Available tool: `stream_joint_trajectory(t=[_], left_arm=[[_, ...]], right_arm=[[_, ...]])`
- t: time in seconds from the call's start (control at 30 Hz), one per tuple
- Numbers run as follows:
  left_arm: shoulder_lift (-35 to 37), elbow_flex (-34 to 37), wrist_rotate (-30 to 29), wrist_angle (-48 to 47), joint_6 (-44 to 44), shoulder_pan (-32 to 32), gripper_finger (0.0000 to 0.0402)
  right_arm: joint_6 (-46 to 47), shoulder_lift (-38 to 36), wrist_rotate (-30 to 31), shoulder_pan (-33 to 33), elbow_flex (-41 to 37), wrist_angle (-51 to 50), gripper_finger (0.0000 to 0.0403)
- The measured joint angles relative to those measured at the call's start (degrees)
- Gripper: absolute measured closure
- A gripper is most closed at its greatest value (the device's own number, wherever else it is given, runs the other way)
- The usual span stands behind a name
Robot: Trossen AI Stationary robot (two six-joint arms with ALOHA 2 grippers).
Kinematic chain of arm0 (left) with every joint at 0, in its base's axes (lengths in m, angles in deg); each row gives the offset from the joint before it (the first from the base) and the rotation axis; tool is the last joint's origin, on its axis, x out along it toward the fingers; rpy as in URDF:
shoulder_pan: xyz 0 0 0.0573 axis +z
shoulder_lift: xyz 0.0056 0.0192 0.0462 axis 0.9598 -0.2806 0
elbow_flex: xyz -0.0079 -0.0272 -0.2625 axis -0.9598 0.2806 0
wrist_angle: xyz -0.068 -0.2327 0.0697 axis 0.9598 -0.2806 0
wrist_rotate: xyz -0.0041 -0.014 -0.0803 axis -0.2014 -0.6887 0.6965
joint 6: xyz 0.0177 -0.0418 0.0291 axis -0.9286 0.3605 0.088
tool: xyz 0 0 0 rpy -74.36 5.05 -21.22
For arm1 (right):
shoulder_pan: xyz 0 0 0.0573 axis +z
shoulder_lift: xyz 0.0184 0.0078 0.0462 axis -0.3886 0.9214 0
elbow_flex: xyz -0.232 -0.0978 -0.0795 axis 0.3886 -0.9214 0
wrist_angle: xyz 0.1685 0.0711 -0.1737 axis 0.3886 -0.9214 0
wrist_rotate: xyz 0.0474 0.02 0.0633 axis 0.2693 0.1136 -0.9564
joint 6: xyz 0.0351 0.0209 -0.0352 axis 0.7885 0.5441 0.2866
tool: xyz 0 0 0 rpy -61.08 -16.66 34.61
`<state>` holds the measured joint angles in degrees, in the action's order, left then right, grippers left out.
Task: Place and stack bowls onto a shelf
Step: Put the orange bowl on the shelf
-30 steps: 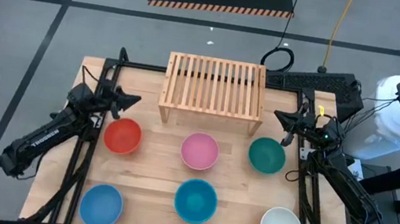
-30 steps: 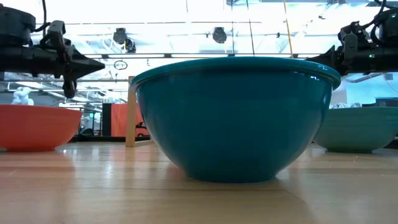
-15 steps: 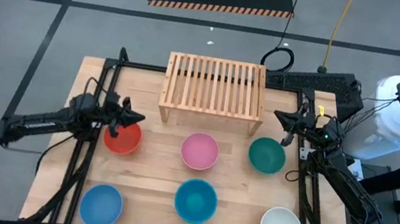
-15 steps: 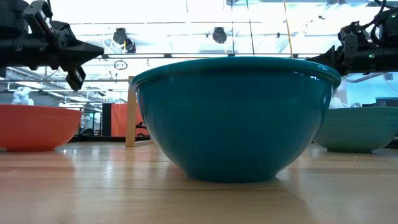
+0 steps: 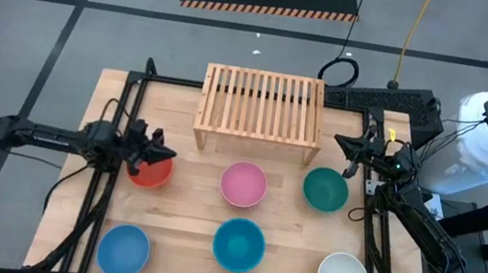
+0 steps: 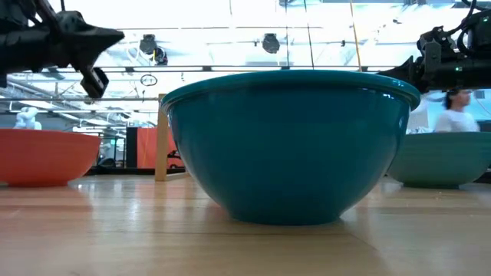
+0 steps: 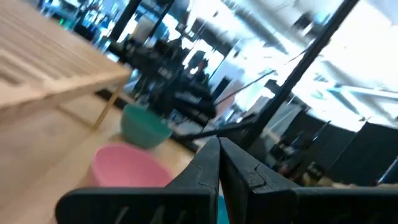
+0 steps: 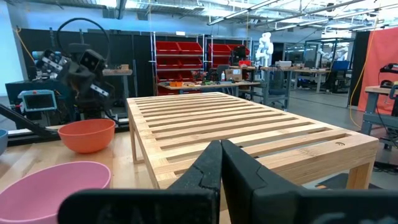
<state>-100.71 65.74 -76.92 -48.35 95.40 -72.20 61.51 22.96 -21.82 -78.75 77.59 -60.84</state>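
With all six bowls on the table before the bare shelf [image 5: 261,103], you see the left gripper [image 5: 167,153], jaws pressed together, over the red bowl [image 5: 150,172]. Your right gripper [image 5: 341,142], also closed, waits just behind the green bowl [image 5: 325,189].

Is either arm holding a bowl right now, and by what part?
Nothing is held. The left gripper hangs shut above the red bowl; the right gripper waits shut near the shelf.
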Motion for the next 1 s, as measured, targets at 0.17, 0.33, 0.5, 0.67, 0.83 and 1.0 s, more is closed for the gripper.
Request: stream_joint_trajectory(t=[0.17, 0.33, 0.5, 0.67, 0.83, 1.0], left_arm=[[-0.02, 0.00, 1.54, 0.84, 0.43, -0.27, 0.0392], [-0.02, 0.00, 1.14, 2.89, 3.66, -0.27, 0.0392], [0.00, 0.00, 1.43, 7.04, 1.63, -0.27, 0.0392], [-0.02, 0.00, 1.43, 5.88, 0.63, -0.27, 0.0392], [-0.04, -3.62, 1.39, 1.00, -4.67, -0.27, 0.0392], [-3.34, -19.15, -1.13, -31.55, -13.13, -0.27, 0.0392]], right_arm=[[-0.02, 0.00, 0.00, -0.02, 0.00, -0.02, 0.0399], [0.00, -0.01, 0.00, 0.00, -0.01, -0.03, 0.0399], [0.00, 0.00, 0.00, -0.02, -0.01, -0.02, 0.0399], [-0.01, -0.01, -0.01, 0.00, -0.02, -0.02, 0.0399], [-0.02, 0.00, -0.02, 0.00, 0.00, -0.02, 0.0399], [-0.02, 0.00, 0.00, 0.00, -0.02, -0.02, 0.0399]])
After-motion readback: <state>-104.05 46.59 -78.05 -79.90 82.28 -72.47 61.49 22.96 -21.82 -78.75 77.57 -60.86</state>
